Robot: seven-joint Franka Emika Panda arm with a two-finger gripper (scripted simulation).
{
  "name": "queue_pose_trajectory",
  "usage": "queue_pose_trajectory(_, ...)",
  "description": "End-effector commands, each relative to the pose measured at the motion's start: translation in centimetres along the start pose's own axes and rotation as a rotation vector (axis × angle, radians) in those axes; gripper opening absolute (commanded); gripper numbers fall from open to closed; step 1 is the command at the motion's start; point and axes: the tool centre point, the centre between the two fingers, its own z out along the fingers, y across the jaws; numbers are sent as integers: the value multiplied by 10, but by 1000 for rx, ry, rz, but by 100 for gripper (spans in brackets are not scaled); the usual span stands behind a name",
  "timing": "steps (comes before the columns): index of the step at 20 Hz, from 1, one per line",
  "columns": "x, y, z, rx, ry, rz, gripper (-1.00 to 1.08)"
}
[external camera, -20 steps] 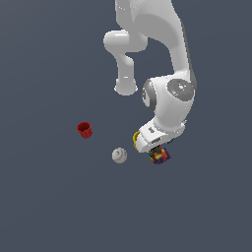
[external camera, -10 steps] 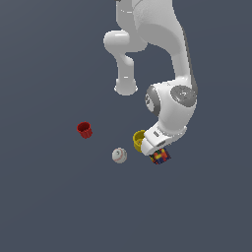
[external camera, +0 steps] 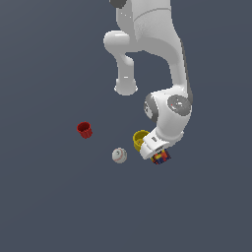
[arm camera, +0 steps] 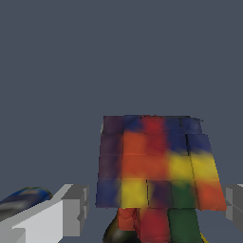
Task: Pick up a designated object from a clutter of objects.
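While my white, rounded arm bent down over the flat slate-grey counter [external camera: 44, 206], my hand [external camera: 153, 150] sat low beside the multicoloured block [external camera: 160, 157], which lay right under it and partly hidden by it in the exterior view. Through the wrist view that block [arm camera: 156, 163] filled the space just ahead of my hand: a boxy thing with flat faces cut into a grid of small squares, red, orange, yellow, dark blue and a little green, the colours smeared softly into one another. My two pale grey, square-ended fingers [arm camera: 71, 209] stood to either side of it with a gap showing between each tip and the block's sides, so my hand was parted wider than the block and had hold of nothing. Below the block's near edge in that picture a dark rounded shape showed, too cropped for me to name.

A yellow cup [external camera: 140, 138], smooth and round with its open mouth up, stood just beside my hand, touching or nearly touching the wrist housing; I could not tell which. A white baseball [external camera: 119, 155], a small sphere with faint red stitching, lay near my hand on the exterior view's left. Farther off the same way stood a red ribbed cup [external camera: 84, 130], its wall fluted, well apart from the rest.
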Motion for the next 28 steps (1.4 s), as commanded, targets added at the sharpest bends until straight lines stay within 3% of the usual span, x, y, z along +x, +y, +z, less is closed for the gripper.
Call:
queue_pose_trajectory(1,0,0,10,0,1,-1,100)
queue_pose_trajectory(6,1,0,17,0,1,-1,100)
queue_pose_trajectory(7,1,0,17,0,1,-1,-100)
queue_pose_trajectory(20,2,0,14,-1,1,0,-100)
queue_pose_trajectory(28,14,-3,-16,0,1,-1,-100)
